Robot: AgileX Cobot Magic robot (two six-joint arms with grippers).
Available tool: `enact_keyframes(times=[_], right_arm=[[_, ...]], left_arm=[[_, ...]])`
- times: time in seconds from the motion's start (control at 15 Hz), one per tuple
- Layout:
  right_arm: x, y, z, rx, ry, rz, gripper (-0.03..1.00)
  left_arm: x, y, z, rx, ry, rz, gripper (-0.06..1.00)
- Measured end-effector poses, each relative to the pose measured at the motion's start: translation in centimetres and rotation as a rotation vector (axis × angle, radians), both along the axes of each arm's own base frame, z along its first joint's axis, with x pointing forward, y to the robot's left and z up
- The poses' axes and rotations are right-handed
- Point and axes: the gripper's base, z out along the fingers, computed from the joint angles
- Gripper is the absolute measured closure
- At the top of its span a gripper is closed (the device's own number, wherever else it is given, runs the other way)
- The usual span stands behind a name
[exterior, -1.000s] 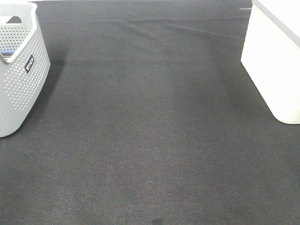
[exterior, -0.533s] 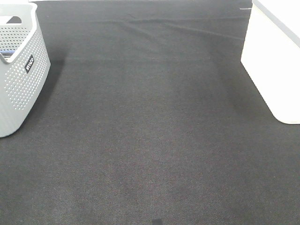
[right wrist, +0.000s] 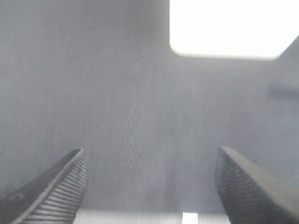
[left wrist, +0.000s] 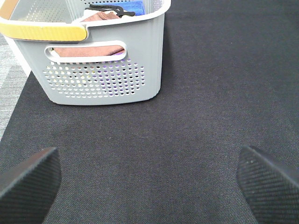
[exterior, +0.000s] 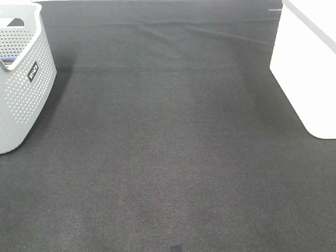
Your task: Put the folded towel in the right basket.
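Two baskets are in view: one grey perforated basket point(exterior: 21, 84) at the left edge of the high view, and one white basket point(exterior: 307, 63) at the right edge, which is the right basket of the task. Both stand on one dark cloth point(exterior: 168, 157) that covers the table. Two grippers are seen, each only in its own wrist view; the high view shows no arm at all. In the left wrist view the grey basket point(left wrist: 103, 70) has a yellow strip point(left wrist: 44, 31) on its rim, and inside it lie a brownish-red towel point(left wrist: 88, 50), visible through the handle opening, and one blue cloth point(left wrist: 131, 6); how many more pieces are in it I cannot tell. Compared with the high view of half a second and one second before, nothing has moved: the baskets and the folds of the cloth are in the same places. The left gripper point(left wrist: 149, 179) has its jaws spread wide with nothing between them, and the towel lies in the grey basket well ahead of them, not touching. The right gripper point(right wrist: 149, 186) also has its jaws spread wide and empty; its view is blurred, and the white basket point(right wrist: 231, 28) shows ahead of it as a bright shape, apart from the fingers.
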Motion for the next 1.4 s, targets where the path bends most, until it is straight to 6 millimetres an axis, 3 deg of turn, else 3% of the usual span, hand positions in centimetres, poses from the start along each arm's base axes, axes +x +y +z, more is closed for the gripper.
enact_keyframes(times=[0.27,1.4], right_arm=[[-2.2,-0.4,0.0,-0.015,-0.141,-0.030,0.25],[-2.3,-0.5,-0.2,0.000,-0.143,-0.047,0.25]], left_arm=[[0.0,0.0,0.0,0.000,0.000,0.000,-0.03],[0.0,0.0,0.0,0.000,0.000,0.000,-0.03]])
